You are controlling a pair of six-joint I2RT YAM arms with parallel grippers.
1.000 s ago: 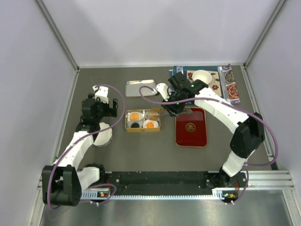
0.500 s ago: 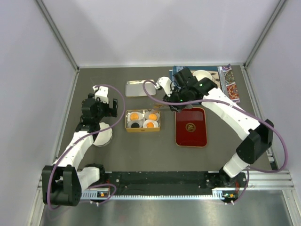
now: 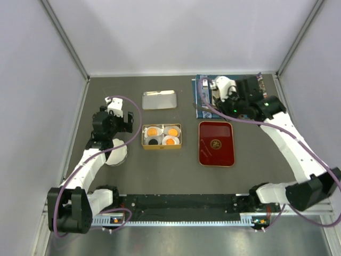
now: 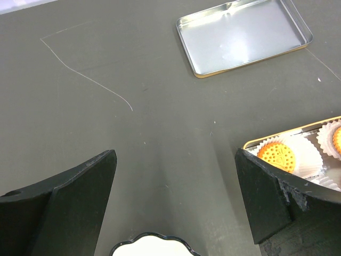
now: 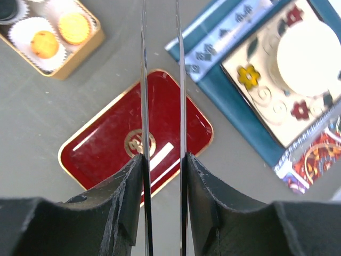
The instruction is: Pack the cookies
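Four cookies sit in white paper cups in a gold tin (image 3: 161, 145): orange ones (image 3: 153, 131) (image 3: 173, 132) (image 3: 170, 142) and a black-brown one (image 3: 154, 141). The right wrist view shows two orange cookies (image 5: 74, 28) (image 5: 44, 44) and the dark one (image 5: 6, 8). My right gripper (image 3: 226, 100) (image 5: 162, 160) is shut on thin metal tongs (image 5: 143, 80), raised right of the tin, above the red tray (image 5: 101, 154). The tong tips run out of that view. My left gripper (image 3: 109, 125) (image 4: 176, 160) is open and empty, left of the tin; an orange cookie (image 4: 277, 154) shows by its right finger.
A silver lid (image 3: 159, 100) (image 4: 245, 37) lies behind the tin. The red tray (image 3: 216, 143) lies right of the tin. A patterned mat (image 3: 261, 98) holding a white bowl (image 5: 309, 58) is at the back right. A white scallop-rimmed plate (image 3: 118, 156) (image 4: 149, 246) lies under the left gripper.
My right arm has swung from over the tin up and to the right, carrying the tongs toward the patterned mat. The left arm and the cookies have not moved.
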